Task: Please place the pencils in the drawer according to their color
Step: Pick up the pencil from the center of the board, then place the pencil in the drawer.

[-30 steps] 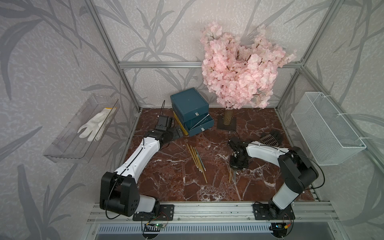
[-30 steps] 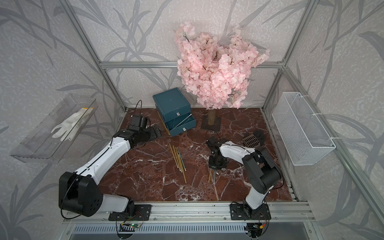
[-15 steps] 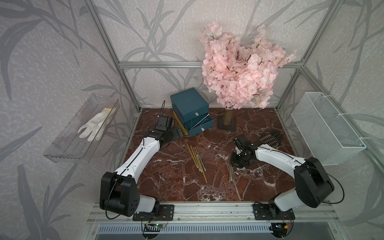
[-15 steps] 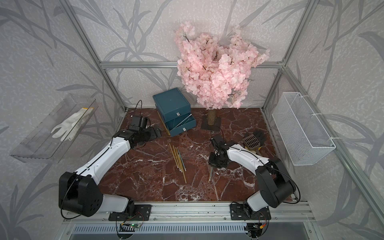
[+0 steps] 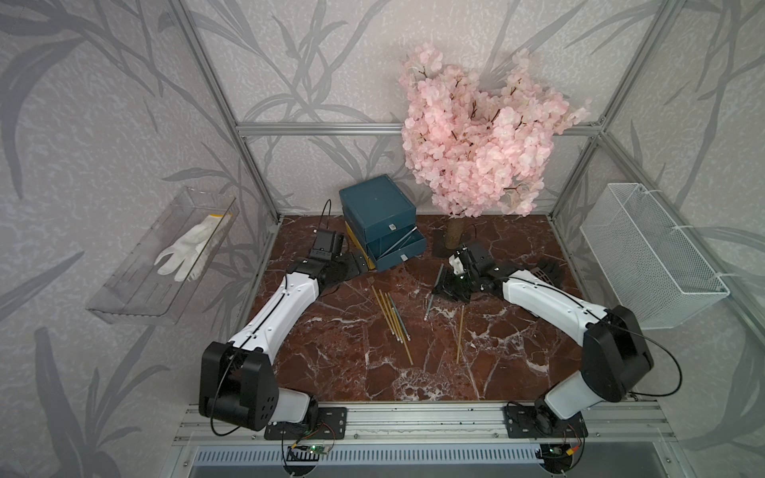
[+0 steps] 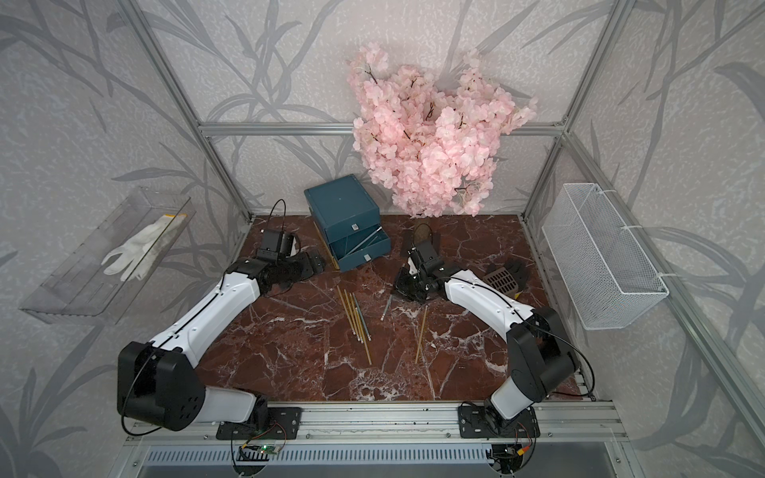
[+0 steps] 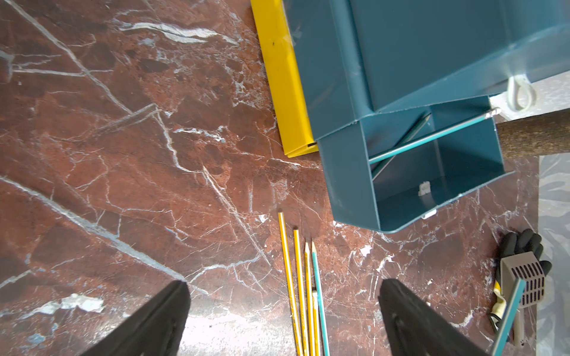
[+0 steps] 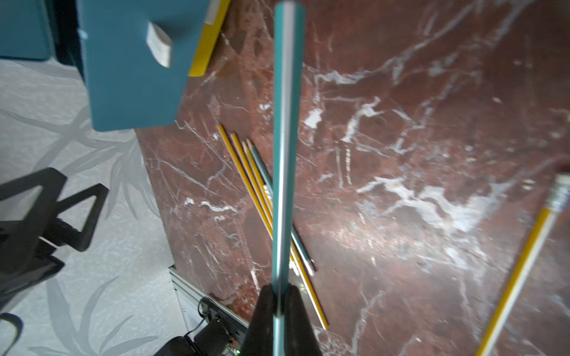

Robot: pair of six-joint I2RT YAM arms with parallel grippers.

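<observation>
Your right gripper [image 8: 279, 308] is pinched shut on a teal pencil [image 8: 285, 138]. In both top views that pencil hangs tilted over the marble table [image 5: 331, 360], between the loose pencils and the three-drawer chest [image 5: 378, 207]. Whether its low end touches the marble, you cannot tell. Your left gripper [image 7: 283, 283] stands wide open with nothing in it, well above the table beside the chest. The chest's middle teal drawer [image 7: 431, 191] is pulled out, a stowed pencil [image 7: 431, 135] slanting across it. On the table lie a cluster of yellow pencils [image 5: 391, 314] with one teal among them, and apart from it, toward your right arm, a lone yellow pencil [image 5: 459, 335].
</observation>
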